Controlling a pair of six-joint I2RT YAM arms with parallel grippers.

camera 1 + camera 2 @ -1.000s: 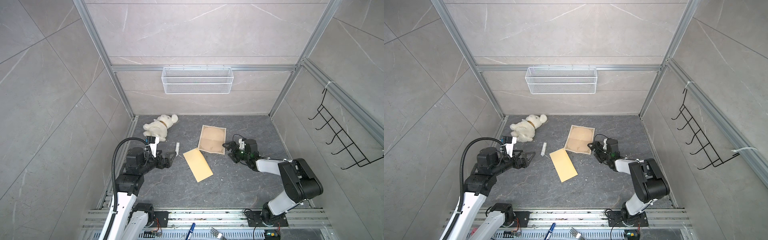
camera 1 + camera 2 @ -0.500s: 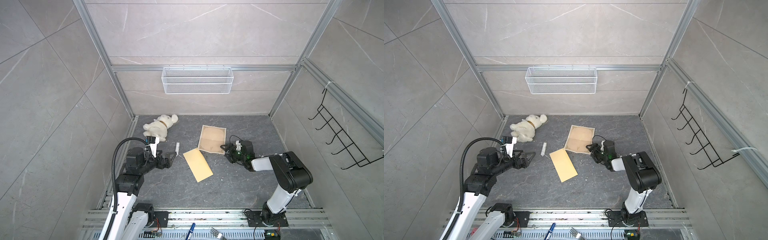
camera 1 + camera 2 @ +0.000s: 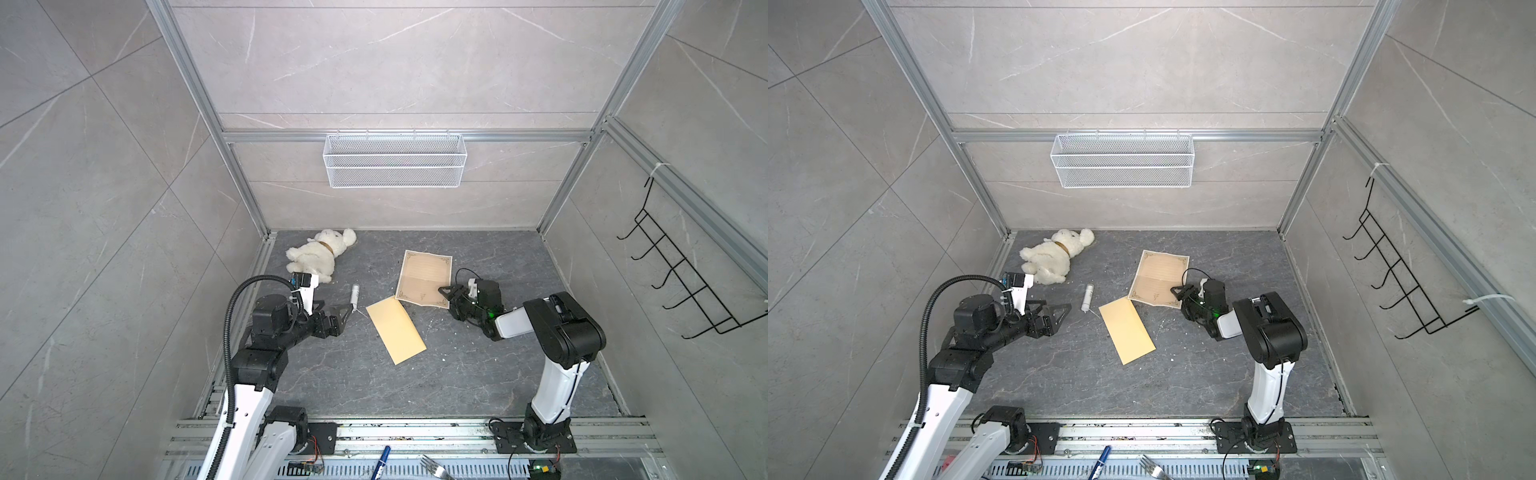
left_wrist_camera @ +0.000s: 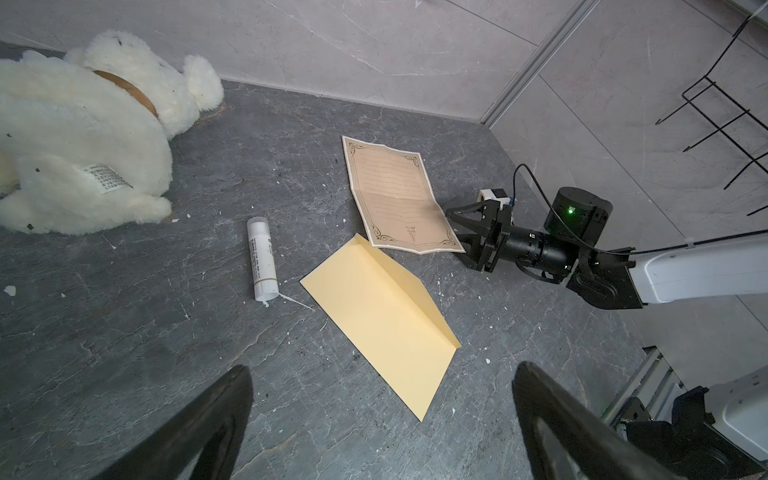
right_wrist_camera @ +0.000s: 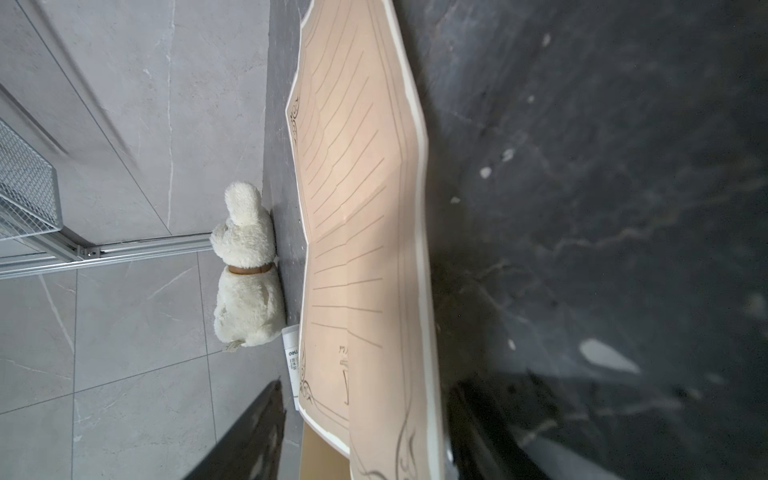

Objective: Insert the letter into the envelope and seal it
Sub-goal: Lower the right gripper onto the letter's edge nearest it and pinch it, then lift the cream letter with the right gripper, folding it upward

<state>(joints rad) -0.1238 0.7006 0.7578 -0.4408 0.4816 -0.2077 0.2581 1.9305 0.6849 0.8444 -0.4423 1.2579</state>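
A bimanual robot works a dark grey stone-patterned tabletop [image 3: 457, 374] walled in pale tile. The letter [image 3: 424, 278], a beige-tan sheet with a dark scrollwork border and fold creases, lies right of centre toward the far side, unfolded and face up. The right gripper [image 3: 446, 297] reaches in low from the right, its black jaws apart and straddling the sheet's near-right edge, one finger above the paper and one below; the right wrist view shows a gap between paper and finger, so nothing is clamped. There that edge of the letter [image 5: 357, 208] appears raised slightly off the surface, with shadow beneath. The envelope [image 3: 397, 330], a plain yellow-tan long paper rectangle, lies flat and on the diagonal at centre, nearer than the letter, its far corner just beside the sheet's near-left corner; whether the two touch cannot be told. The left gripper [image 3: 345, 313] hangs at the left with its fingers spread wide and holding nothing, pointed toward the envelope but apart from it. A white cylindrical glue stick [image 3: 354, 296] lies just beyond its fingertips, and a fluffy white plush animal with a tan collar [image 3: 320, 257] sprawls in the far-left corner. A white wire-mesh basket [image 3: 395, 160] hangs on the far wall, and a black wire hook rack [image 3: 681, 282] on the right wall.
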